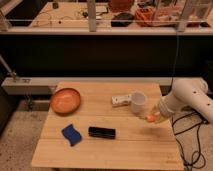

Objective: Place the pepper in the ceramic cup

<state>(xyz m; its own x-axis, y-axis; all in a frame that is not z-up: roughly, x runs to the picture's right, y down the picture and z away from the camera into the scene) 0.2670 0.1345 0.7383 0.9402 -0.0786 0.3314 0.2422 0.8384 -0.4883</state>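
A wooden surface [125, 152] is seen from above and in front, and five things are spread on it. The white arm is reached in from the right side, at about 3 o'clock from the middle of the surface. The gripper [153, 117] is found at the end of the arm, near the right edge of the surface. The jaws are closed tightly, and the pepper [149, 118] is held between them. Only a small orange part of the pepper is shown at the tip.

The ceramic cup [138, 101] is placed upright, with its opening turned upward. The pepper is located just beside the cup, at about 4 o'clock from it, and outside of it. The pepper is not touching the surface.

A flat white block [120, 100] is laid just beside the cup, at 9 o'clock from it. An orange bowl [65, 100] is set well apart, at the left side of the surface. A blue sponge [71, 134] is laid at about 5 o'clock from the bowl. A black oblong object [102, 132] is placed near the sponge, at 3 o'clock from it.
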